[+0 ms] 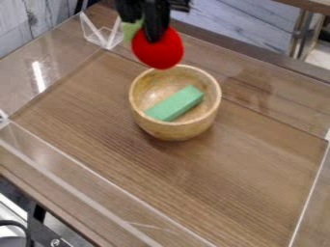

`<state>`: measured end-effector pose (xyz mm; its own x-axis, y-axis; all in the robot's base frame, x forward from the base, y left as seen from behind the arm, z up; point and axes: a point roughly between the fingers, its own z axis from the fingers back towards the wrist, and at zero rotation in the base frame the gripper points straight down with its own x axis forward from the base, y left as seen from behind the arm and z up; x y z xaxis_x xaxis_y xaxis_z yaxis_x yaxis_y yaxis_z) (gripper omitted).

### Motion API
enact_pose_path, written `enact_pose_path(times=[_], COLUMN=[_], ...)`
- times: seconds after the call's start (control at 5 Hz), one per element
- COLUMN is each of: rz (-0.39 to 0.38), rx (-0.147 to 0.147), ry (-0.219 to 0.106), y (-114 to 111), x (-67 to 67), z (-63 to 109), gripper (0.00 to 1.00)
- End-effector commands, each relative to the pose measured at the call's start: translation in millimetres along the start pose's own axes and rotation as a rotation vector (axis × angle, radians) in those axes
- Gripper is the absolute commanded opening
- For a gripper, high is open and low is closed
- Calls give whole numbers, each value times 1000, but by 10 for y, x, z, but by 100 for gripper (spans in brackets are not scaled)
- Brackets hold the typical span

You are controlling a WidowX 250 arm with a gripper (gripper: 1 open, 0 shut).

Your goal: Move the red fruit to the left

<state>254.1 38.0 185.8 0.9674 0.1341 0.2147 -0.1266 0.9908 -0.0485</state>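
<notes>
The red fruit (158, 48) is a round bright red toy with a bit of green at its upper left. It hangs in the air above the far left rim of the wooden bowl (176, 127). My black gripper (154, 27) comes down from the top edge and is shut on the red fruit's top. Most of the arm is cut off by the frame's top edge.
A green rectangular block (175, 103) lies tilted inside the wooden bowl, which stands mid-table on the wood-grain surface. Clear acrylic walls (39, 72) ring the table. A clear stand (100, 33) sits at the back left, close to the gripper.
</notes>
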Motion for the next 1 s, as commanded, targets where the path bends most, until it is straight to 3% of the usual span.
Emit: enact_pose_path(times=[0.0,0.2,0.6,0.8], rz=[66,133,172,252], rx=[23,42,45,64], ry=[-55,-57,-52,-48], y=[115,231,376,533], x=[141,189,292,261], z=[141,166,167,166], gripper=[0,0,0,0])
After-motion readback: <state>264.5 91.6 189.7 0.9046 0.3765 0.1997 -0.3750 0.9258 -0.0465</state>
